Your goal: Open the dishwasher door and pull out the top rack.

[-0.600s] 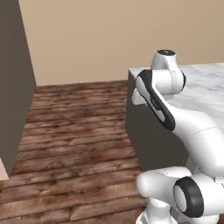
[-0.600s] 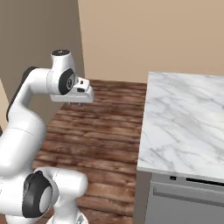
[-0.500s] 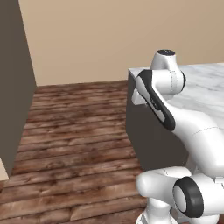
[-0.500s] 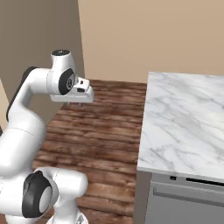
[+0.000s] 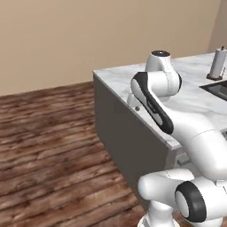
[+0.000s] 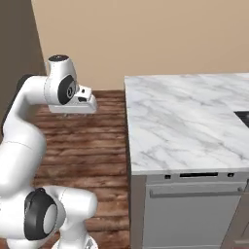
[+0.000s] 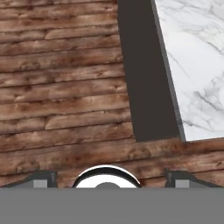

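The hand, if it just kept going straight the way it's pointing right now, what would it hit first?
Most likely the wood floor. The hand, open and empty, points down beside the island's dark end panel, with the marble top off to one side. Depth is hard to judge, so it may pass close to that panel.

A plain beige wall [image 5: 88,35] stands behind brown wooden plank floor [image 5: 48,146] and a white marble island surface [image 6: 185,116].

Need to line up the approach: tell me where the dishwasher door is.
In the right base view, the flat grey dishwasher door sits shut at lower right, under the white marble countertop, right of the robot's base.
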You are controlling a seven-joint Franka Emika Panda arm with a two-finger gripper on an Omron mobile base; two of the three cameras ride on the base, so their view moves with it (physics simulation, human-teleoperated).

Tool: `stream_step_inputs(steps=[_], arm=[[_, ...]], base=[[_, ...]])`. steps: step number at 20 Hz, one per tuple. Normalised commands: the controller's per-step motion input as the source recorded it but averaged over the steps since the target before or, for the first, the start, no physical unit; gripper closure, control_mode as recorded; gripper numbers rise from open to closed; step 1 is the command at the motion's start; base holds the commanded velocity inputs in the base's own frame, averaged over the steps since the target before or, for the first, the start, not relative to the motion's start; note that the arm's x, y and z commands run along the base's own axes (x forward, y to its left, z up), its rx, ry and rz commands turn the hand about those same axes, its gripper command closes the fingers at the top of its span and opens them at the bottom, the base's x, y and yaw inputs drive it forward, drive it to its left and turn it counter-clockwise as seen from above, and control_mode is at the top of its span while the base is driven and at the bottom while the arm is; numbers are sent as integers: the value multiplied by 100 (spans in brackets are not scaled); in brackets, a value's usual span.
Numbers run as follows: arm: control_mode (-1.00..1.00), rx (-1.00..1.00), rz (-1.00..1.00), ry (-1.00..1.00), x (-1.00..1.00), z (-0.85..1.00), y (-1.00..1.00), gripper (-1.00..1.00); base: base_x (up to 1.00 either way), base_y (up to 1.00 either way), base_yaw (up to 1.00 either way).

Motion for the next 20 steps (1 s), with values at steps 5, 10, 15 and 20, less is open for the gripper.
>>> stream_step_inputs(steps=[5,10,15,20], arm=[[100,0,0,0,0,0,0,-100],[100,0,0,0,0,0,0,-100],[100,0,0,0,0,0,0,-100],[100,0,0,0,0,0,0,-100]], base=[[-28,12,-69],[-25,12,-56],[-1,61,-46],[4,93,-38]])
